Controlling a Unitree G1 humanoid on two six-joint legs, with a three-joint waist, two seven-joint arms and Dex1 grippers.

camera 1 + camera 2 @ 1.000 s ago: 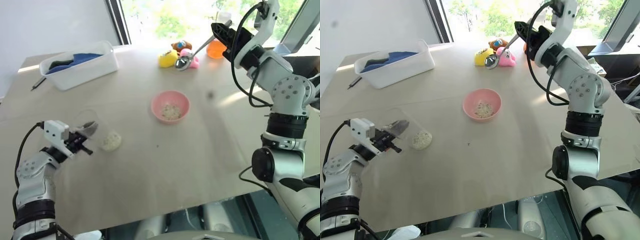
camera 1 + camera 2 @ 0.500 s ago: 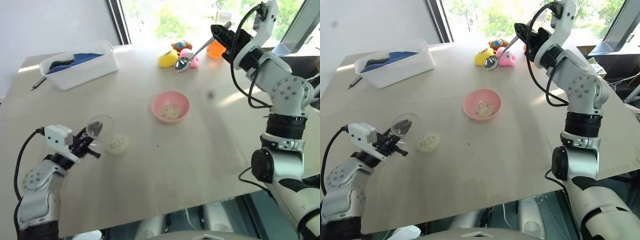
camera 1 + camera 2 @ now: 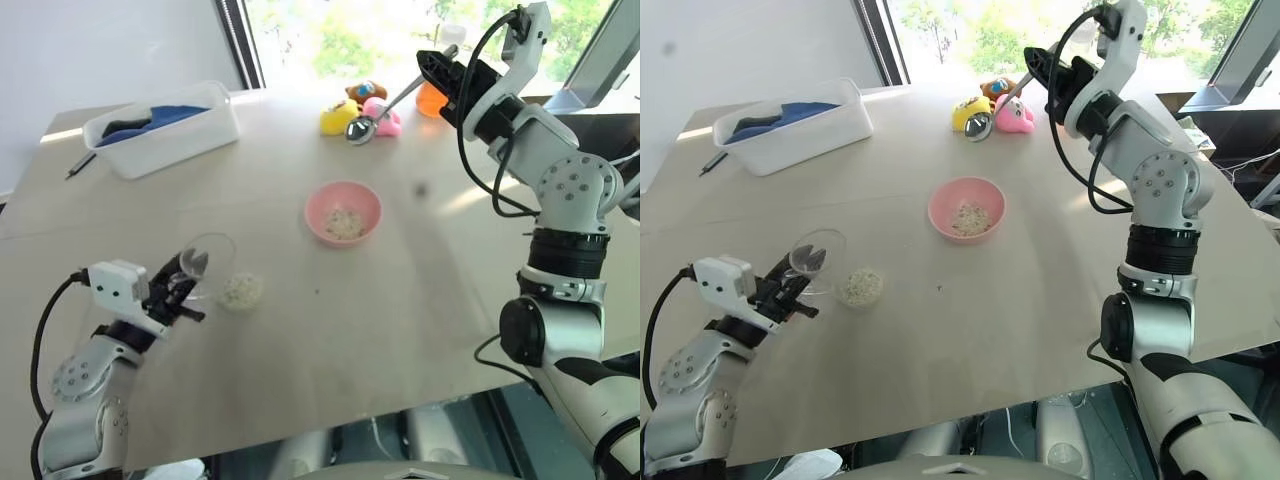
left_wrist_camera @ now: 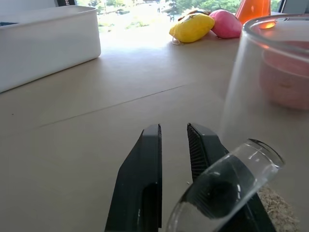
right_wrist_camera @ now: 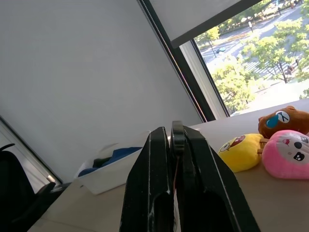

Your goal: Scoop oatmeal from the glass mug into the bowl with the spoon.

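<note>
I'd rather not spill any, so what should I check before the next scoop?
1. Spoon gripped in the right claw: ok, the claw is shut on the handle.
2. Oatmeal inside the mug: ok, a heap lies at the bottom of it.
3. Mug standing upright: cannot tell, it looks tilted by the left claw.
4. Bowl upright and unobstructed: ok, with some oatmeal in it.
5. Spoon close to the mug: not ok, it is raised over the far side near the toys.
</note>
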